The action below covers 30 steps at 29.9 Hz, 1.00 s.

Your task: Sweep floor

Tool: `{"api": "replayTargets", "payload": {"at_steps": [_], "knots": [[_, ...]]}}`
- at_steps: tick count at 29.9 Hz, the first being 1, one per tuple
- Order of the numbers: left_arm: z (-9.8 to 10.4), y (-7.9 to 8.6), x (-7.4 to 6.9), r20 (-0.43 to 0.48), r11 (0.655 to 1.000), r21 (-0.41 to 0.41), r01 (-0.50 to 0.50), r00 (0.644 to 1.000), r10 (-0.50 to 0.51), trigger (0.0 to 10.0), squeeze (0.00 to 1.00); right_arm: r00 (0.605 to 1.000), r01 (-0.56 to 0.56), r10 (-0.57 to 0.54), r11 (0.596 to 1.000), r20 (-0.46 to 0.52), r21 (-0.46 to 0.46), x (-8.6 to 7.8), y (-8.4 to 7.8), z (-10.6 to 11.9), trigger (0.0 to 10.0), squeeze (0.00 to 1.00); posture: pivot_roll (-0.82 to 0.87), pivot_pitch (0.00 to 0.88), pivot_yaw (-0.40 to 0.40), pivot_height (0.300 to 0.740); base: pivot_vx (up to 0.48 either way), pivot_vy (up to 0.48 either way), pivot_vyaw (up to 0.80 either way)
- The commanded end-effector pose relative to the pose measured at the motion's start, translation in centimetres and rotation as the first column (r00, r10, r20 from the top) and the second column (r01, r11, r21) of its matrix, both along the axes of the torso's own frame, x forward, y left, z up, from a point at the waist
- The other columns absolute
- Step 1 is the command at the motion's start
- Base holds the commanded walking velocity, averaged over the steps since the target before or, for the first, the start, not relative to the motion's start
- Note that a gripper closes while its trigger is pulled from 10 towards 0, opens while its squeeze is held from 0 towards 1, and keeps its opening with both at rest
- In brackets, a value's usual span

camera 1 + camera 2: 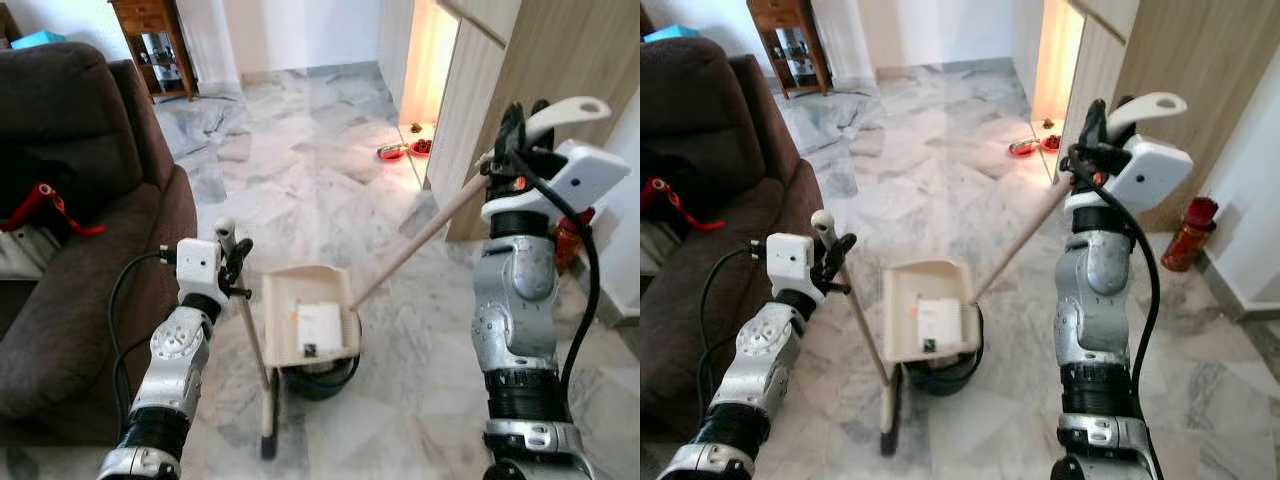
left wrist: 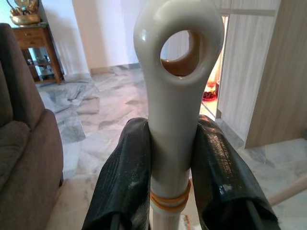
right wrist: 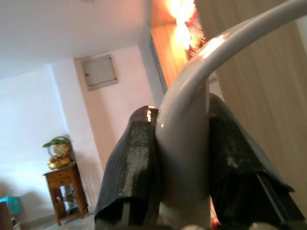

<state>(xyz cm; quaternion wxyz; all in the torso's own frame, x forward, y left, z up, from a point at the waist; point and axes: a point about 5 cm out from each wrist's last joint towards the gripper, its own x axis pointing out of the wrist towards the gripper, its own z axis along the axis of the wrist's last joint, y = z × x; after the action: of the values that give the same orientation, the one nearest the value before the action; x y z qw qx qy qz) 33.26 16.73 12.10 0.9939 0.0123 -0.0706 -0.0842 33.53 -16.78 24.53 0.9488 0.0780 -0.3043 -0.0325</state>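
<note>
My left gripper (image 1: pixel 232 255) is shut on the top of a broom stick (image 1: pixel 250 340). The stick's white end with a hole (image 2: pixel 177 96) stands between the black fingers (image 2: pixel 124 182). The stick runs down to the broom head (image 1: pixel 268 440) on the marble floor. My right gripper (image 1: pixel 515 140), raised at the right, is shut on the white hooked end (image 3: pixel 184 143) of a long wooden dustpan handle (image 1: pixel 420 235). The cream dustpan (image 1: pixel 285 310) hangs tilted over a dark round bin (image 1: pixel 322 380), with a white piece of paper (image 1: pixel 318 325) lying in it.
A brown sofa (image 1: pixel 80 250) stands close on the left with a red item (image 1: pixel 40 205) on it. A wooden panel wall (image 1: pixel 560 60) rises at the right, with a red bottle (image 1: pixel 1188 235) at its foot. Red bowls (image 1: pixel 392 152) sit by a lit doorway, and a wooden cabinet (image 1: pixel 150 40) stands far back.
</note>
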Motion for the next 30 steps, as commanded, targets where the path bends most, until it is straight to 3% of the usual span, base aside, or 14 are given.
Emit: {"api": "replayTargets", "payload": {"at_steps": [1, 6, 12, 20, 30], "knots": [[1.0, 0.2, 0.2, 0.047, 1.000, 0.010, -0.002, 0.999, 0.002, 10.0, 0.00, 0.993, -0.029, 0.027, 0.999, 0.111, 0.021, -0.7, 0.8, 2.2, 10.0, 0.00, -0.04, 0.000, 0.060, 0.740, 0.000, 0.000, 0.00], [0.9, 0.4, 0.1, 0.040, 1.000, 0.019, -0.017, 0.999, 0.016, 10.0, 0.00, 0.994, -0.035, 0.032, 0.999, 0.108, 0.026, -0.7, 0.9, 2.1, 10.0, 0.00, -0.04, 0.000, 0.059, 0.740, 0.000, 0.000, 0.00], [0.2, 2.7, -0.7, 0.028, 0.990, 0.086, -0.115, 0.993, 0.113, 10.0, 0.00, 0.993, -0.028, 0.024, 0.999, 0.115, 0.027, -0.7, 0.8, 2.4, 10.0, 0.00, -0.05, 0.000, 0.060, 0.740, 0.000, 0.000, 0.00], [0.4, 5.2, -3.0, 0.048, 0.978, 0.128, -0.167, 0.986, 0.162, 10.0, 0.00, 0.993, -0.023, 0.020, 0.999, 0.113, 0.029, -0.8, 0.6, 2.3, 10.0, 0.00, -0.03, 0.000, 0.057, 0.740, 0.000, 0.000, 0.00], [0.8, 5.1, -3.5, 0.062, 0.975, 0.118, -0.189, 0.981, 0.182, 10.0, 0.00, 0.994, -0.025, 0.022, 0.999, 0.110, 0.026, -0.6, 0.6, 2.4, 10.0, 0.00, -0.03, 0.000, 0.049, 0.740, 0.084, 0.000, 0.00]]}}
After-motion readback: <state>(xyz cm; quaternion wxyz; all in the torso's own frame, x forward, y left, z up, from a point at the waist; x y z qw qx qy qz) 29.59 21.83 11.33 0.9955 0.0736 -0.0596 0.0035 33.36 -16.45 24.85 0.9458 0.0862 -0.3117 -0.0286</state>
